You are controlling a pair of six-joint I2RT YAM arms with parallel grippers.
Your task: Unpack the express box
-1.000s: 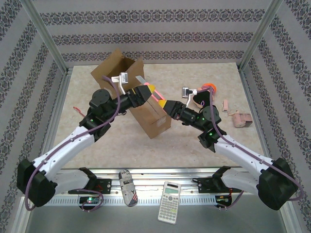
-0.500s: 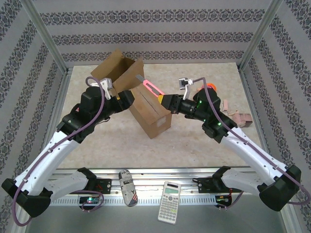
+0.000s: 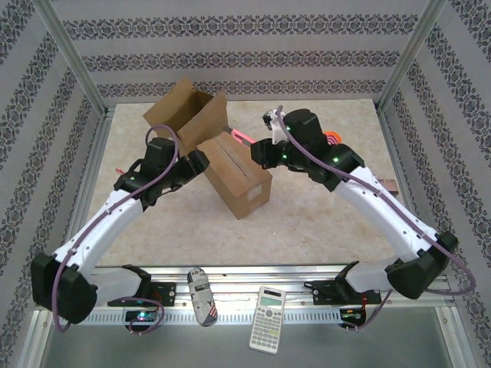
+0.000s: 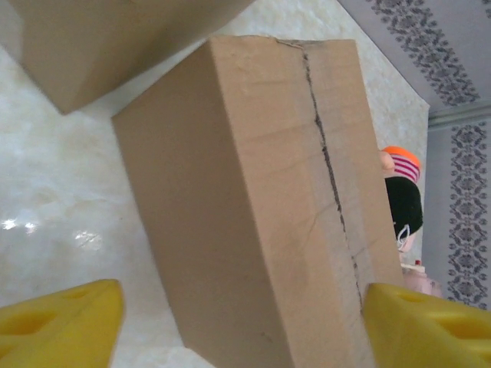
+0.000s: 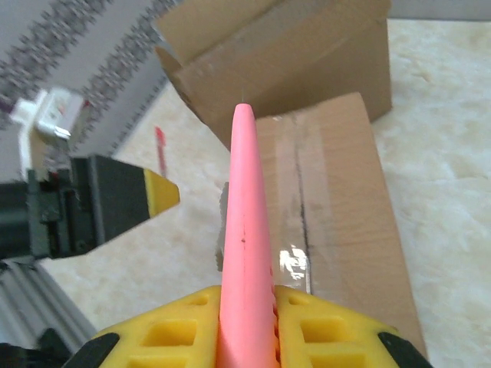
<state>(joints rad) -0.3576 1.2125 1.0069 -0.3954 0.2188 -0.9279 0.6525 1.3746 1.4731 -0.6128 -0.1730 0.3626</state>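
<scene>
Cardboard marks the task's thing. The sealed express box [image 3: 239, 182] lies at the centre of the overhead view on the marble-patterned table [image 3: 307, 222], with its taped seam facing up. A second carton [image 3: 184, 113] with raised flaps stands just behind it toward the upper left. Whether the two touch cannot be told.

The left gripper [image 4: 245, 330] sits at the box's left side. Its yellow fingertips [image 4: 65, 322] are spread wide into the lower corners of the left wrist view, and the box's long face and seam lie ahead between them. Contact with the cardboard cannot be told.

The right gripper [image 5: 245, 337] pinches a pink cutter [image 5: 245, 230] between yellow pads [image 5: 173, 333] at the bottom of the right wrist view. The cutter points up the frame above the box's taped top, with its tip in front of the open carton.

An orange-and-black toy [image 3: 331, 138] lies right of centre beside the right arm. A calculator [image 3: 268, 308] rests on the rail at the bottom edge.
</scene>
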